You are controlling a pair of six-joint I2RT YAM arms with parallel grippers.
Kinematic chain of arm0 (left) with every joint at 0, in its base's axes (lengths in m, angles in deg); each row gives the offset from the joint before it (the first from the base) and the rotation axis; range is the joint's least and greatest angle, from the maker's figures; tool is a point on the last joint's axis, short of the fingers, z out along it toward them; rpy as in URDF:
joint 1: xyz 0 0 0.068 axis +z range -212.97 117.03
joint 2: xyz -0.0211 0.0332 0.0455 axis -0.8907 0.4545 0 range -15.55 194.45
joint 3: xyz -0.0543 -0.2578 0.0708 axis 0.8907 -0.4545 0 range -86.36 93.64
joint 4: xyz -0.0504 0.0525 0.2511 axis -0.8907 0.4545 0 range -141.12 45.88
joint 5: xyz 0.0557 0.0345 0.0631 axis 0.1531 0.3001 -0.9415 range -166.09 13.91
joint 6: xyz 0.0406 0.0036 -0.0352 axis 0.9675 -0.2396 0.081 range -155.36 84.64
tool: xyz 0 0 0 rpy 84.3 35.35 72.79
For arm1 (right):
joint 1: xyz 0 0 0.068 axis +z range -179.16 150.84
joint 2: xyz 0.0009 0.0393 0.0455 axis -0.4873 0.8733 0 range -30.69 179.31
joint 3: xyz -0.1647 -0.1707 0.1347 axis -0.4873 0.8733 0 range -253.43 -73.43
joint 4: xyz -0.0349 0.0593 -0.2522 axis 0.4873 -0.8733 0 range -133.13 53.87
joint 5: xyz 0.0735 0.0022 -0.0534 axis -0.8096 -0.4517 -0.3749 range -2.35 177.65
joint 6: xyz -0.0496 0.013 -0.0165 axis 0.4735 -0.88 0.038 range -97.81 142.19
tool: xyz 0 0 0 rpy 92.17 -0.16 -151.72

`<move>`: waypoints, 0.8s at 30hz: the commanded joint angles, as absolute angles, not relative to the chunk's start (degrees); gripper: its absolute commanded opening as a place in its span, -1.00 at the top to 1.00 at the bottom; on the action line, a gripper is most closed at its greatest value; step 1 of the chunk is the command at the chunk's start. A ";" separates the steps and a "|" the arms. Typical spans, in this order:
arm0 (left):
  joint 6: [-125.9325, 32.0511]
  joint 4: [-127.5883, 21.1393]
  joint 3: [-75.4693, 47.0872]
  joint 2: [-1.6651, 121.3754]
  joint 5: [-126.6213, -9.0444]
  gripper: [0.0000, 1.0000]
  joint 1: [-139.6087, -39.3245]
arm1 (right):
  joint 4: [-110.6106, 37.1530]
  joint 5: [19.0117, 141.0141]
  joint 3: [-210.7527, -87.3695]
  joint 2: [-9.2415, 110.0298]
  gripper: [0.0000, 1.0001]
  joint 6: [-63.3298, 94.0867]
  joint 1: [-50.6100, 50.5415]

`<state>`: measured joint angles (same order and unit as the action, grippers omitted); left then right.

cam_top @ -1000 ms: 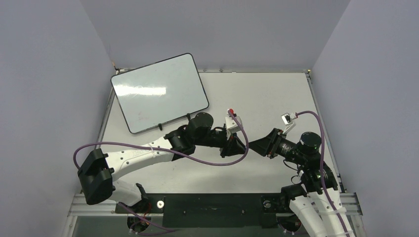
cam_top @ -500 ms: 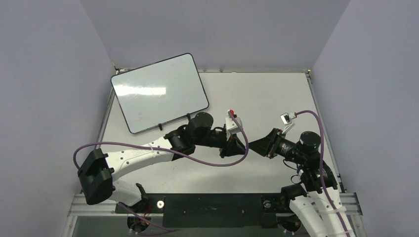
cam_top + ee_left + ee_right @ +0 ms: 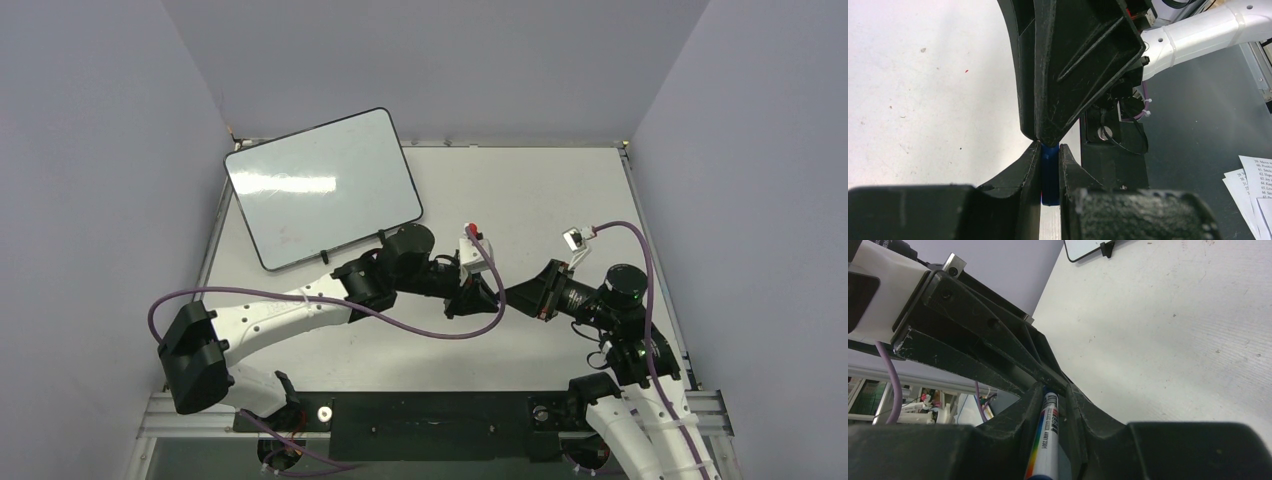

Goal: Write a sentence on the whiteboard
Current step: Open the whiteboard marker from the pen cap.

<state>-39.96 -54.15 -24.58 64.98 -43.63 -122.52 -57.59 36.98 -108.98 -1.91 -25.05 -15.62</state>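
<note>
The whiteboard (image 3: pixel 322 188) stands tilted at the table's back left, and its corner (image 3: pixel 1085 250) also shows in the right wrist view. Its face shows only glare, and I can make out no sentence on it. Both grippers meet tip to tip above the table's middle. My left gripper (image 3: pixel 488 292) (image 3: pixel 1050 160) is shut on the blue cap (image 3: pixel 1050 175) of a marker. My right gripper (image 3: pixel 512 294) (image 3: pixel 1053 395) faces it, its fingers pressed close along the white, rainbow-striped marker barrel (image 3: pixel 1048 435).
Bare white table (image 3: pixel 540 190) lies to the right of the board. Purple cables (image 3: pixel 300 295) loop over both arms. The black base rail (image 3: pixel 430 412) runs along the near edge. Printed paper sheets (image 3: pixel 1255 185) lie below the table edge.
The right gripper's jaws have narrowed onto the marker barrel. Both arms have barely moved, and the left grip on the cap is the same.
</note>
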 commanded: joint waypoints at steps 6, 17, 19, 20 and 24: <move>-35.74 -51.86 -20.52 65.32 -41.07 1.00 -122.39 | -55.29 35.08 -108.45 -1.49 0.99 -24.85 -15.30; -29.57 -48.49 -22.36 62.46 -55.91 1.00 -122.92 | -61.04 44.35 -111.63 -0.41 1.00 -25.64 -15.40; -28.64 -51.32 -25.46 60.33 -61.97 1.00 -123.73 | -65.44 48.47 -113.61 1.14 1.00 -23.57 -15.49; -28.53 -52.45 -27.56 59.61 -65.47 1.00 -124.04 | -67.19 50.33 -114.41 1.94 1.00 -23.27 -15.68; -27.78 -56.47 -32.66 56.40 -71.92 1.00 -124.44 | -68.03 52.89 -115.53 2.84 1.00 -23.84 -16.23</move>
